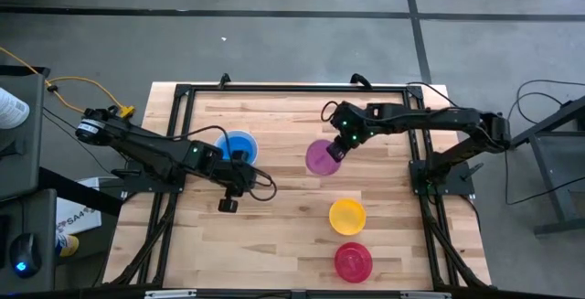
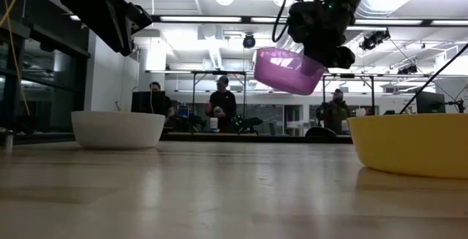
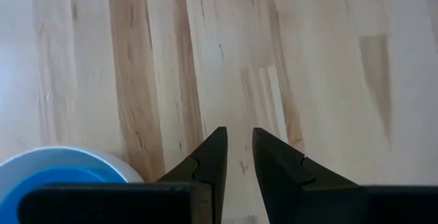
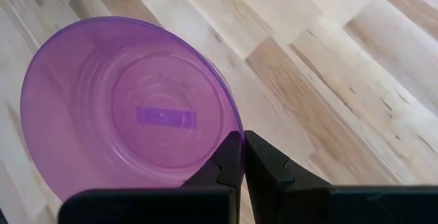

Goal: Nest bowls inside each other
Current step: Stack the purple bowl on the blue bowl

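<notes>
Wooden table, butcher-block top, framed by dark rails, viewed from above. At the left, the left arm reached in over the table; the left gripper hung above bare wood just beside the nested pair, its fingers parted by a narrow gap with nothing between them. Next to it, toward the table's far left part, the blue bowl sat inside the white bowl, whose pale rim showed around it; in the low view only the white bowl's outer wall was visible, standing on the table surface. Toward the centre, the purple bowl was held clear of the table, tilted, as the low view showed it hanging in the air under dark hardware. The right gripper pinched that bowl at its rim, its fingers closed tight on the thin plastic edge; the right arm stretched in from the table's right side. Further right and nearer the front edge, the yellow bowl rested upright on the wood, apart from the others. Just in front of it, the red-pink bowl rested upright close to the front rail. Beyond the table, people stood in the room behind.
</notes>
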Tool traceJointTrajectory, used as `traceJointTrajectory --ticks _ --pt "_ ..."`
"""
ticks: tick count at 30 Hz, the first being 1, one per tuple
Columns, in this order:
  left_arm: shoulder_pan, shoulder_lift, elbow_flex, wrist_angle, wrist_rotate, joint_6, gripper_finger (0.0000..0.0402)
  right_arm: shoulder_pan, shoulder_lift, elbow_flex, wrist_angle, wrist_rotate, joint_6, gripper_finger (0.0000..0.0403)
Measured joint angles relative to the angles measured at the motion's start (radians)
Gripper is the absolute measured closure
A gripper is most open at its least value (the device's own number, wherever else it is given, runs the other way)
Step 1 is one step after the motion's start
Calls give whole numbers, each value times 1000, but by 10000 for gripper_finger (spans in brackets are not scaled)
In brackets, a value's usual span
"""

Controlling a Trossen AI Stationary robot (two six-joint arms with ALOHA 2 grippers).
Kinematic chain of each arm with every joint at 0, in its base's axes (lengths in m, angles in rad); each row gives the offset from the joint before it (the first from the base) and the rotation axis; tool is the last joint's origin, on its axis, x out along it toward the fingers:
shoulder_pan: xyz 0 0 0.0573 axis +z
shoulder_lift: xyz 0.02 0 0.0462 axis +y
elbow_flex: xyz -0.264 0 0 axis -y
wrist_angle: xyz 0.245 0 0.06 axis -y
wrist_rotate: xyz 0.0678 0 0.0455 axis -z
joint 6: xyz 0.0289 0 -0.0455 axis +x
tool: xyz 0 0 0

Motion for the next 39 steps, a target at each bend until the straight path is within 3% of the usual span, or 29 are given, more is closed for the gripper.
traceJointTrajectory --ticks 10,16,24,32,39 --pt "0 204 245 -116 10 181 332 55 116 0 18 -20 -10 400" --pt "33 316 321 -148 -10 255 332 103 148 29 20 -22 -22 400" --pt "75 353 419 -138 -21 319 332 123 149 138 -100 14 -56 400" --pt "64 352 516 -161 -27 423 332 90 149 140 -144 20 -63 400" --pt "66 431 564 -163 -22 496 332 82 157 140 -119 10 -63 400"
